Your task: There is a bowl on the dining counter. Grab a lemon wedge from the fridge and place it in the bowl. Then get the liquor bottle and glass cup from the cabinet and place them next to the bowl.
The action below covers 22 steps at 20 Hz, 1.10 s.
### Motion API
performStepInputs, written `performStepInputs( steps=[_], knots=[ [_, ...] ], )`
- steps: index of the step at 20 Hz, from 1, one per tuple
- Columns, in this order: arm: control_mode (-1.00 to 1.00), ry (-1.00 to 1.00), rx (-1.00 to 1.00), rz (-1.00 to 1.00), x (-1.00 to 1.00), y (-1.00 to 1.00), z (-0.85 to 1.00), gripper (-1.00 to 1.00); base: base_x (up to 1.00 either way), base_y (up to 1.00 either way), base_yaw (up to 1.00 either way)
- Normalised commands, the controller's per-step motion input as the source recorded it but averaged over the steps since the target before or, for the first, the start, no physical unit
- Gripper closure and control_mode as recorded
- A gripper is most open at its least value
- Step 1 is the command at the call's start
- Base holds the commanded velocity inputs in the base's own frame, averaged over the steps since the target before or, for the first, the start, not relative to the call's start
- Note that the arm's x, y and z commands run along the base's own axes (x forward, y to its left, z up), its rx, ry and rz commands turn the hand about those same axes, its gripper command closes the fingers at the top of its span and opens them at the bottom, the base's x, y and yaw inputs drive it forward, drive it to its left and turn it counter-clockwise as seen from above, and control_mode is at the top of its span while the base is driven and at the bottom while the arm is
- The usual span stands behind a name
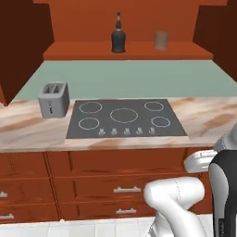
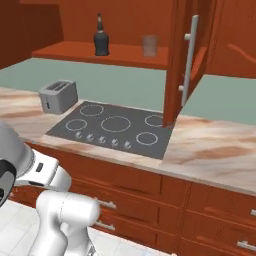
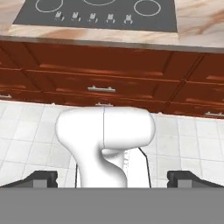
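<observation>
A dark liquor bottle (image 1: 118,37) (image 2: 101,40) stands upright on the shelf of the open cabinet (image 1: 83,50) above the counter. A clear glass cup (image 1: 161,40) (image 2: 149,46) stands to its right on the same shelf, apart from it. In the hand view my gripper (image 3: 112,178) is open, its dark fingertips (image 3: 41,177) spread wide with nothing gripped. It is held above counter height, back from the counter and the shelf. The bowl, the lemon wedge and the fridge are out of view.
A black cooktop (image 1: 125,118) (image 2: 115,125) is set into the marble counter (image 1: 208,115) below the shelf. A grey toaster (image 1: 53,99) (image 2: 58,96) sits left of it. An open cabinet door (image 2: 187,60) juts out to the right of the cup.
</observation>
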Motion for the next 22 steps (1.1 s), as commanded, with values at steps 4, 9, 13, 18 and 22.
performStepInputs(
  steps=[4,9,13,18,22],
  knots=[
    [1.0,0.0,0.0,0.0,0.0,0.0,0.0,-1.0,0.9,0.21,-0.33],
    [1.0,0.0,0.0,0.0,0.0,0.0,0.0,-1.0,0.65,0.13,-0.35],
    [1.0,0.0,0.0,0.0,0.0,0.0,0.0,-1.0,0.53,0.16,-0.34],
    [1.0,0.0,0.0,0.0,0.0,0.0,0.0,-1.0,0.41,0.29,-0.22],
    [-1.0,0.0,0.0,-0.04,0.32,0.14,0.14,-1.0,0.1,0.08,-0.03]
  ],
)
